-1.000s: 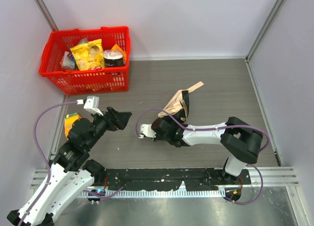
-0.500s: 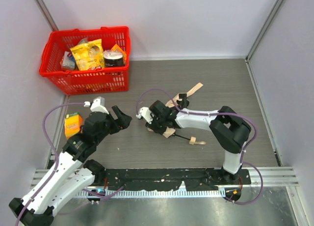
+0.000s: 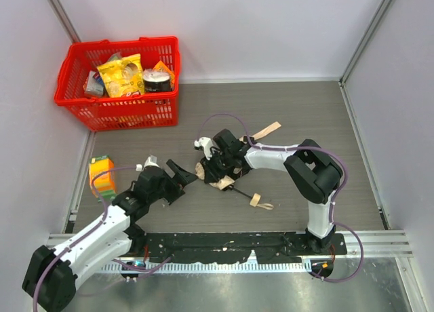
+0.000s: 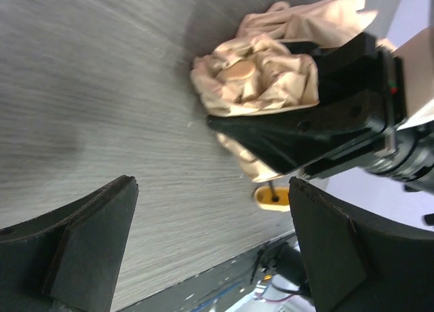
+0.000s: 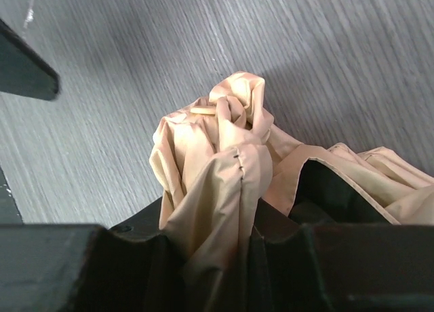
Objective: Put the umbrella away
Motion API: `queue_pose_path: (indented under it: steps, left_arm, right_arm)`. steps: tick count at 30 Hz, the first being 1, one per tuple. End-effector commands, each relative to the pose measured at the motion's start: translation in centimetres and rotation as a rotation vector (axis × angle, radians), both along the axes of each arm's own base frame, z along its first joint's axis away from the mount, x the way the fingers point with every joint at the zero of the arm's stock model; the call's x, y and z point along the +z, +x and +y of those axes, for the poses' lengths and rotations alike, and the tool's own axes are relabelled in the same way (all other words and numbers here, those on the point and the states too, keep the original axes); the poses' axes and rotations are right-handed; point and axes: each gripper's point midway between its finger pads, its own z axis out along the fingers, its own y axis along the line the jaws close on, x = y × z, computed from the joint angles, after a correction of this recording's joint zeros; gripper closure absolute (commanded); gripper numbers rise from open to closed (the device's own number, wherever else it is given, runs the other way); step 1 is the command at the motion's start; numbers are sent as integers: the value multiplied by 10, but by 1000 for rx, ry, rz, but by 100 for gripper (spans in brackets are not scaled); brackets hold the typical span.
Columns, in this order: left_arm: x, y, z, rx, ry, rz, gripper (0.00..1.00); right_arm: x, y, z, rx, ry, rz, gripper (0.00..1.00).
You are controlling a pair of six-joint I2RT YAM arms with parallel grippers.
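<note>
The right end effector [image 3: 217,166] grips the bunched top of the umbrella [image 5: 217,156] at the middle of the table [image 3: 305,115], its jaws closed on the pale tan cloth so that the crumpled end pokes out toward the other arm. The left end effector [image 3: 184,176] sits just beside that bundle with its jaws spread wide and nothing between them, aimed straight at the round cap in the folds. It appears placed to take or steady the cloth while the right arm holds it fast.

The umbrella lies low on the table, not lifted clear. Its thin black shaft runs back toward the arm bases to the small cream handle [image 3: 256,200], and its beige strap [image 3: 266,130] trails loose on the far side, not yet wrapped around. The cloth looks slack and likely to slip or spring open if released too soon, so the job seems well short of done.

A red basket [image 3: 129,112] of snack packets stands in the far left corner, and an orange and green carton [image 3: 102,176] sits near the left arm. Printing on the packets and carton is too small to read, and no lettering shows on the umbrella.
</note>
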Motion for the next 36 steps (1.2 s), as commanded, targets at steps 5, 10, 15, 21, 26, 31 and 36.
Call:
queue_pose_path:
  steps: [5, 10, 15, 21, 26, 31, 36]
  left_arm:
    - [29, 47, -32, 70, -297, -58, 2]
    - [19, 69, -28, 99, -275, -54, 2]
    - [24, 81, -29, 39, -250, -162, 0]
    - [33, 80, -40, -91, -246, -259, 0]
    - [23, 74, -64, -269, -264, -229, 6]
    - [4, 65, -71, -347, -240, -204, 11]
    - [-14, 62, -81, -392, -222, -162, 19]
  right_arm:
    - [-71, -78, -38, 7, -154, 286, 99]
    - [-74, -78, -46, -6, -161, 250, 100]
    - [-71, -73, -46, -13, -157, 221, 100]
    - [-64, -70, -47, -11, -149, 181, 100]
    - [-59, -66, -47, -7, -143, 153, 100]
    - [-57, -63, -49, -1, -156, 131, 100]
    - [-52, -55, -50, -22, -166, 80, 100]
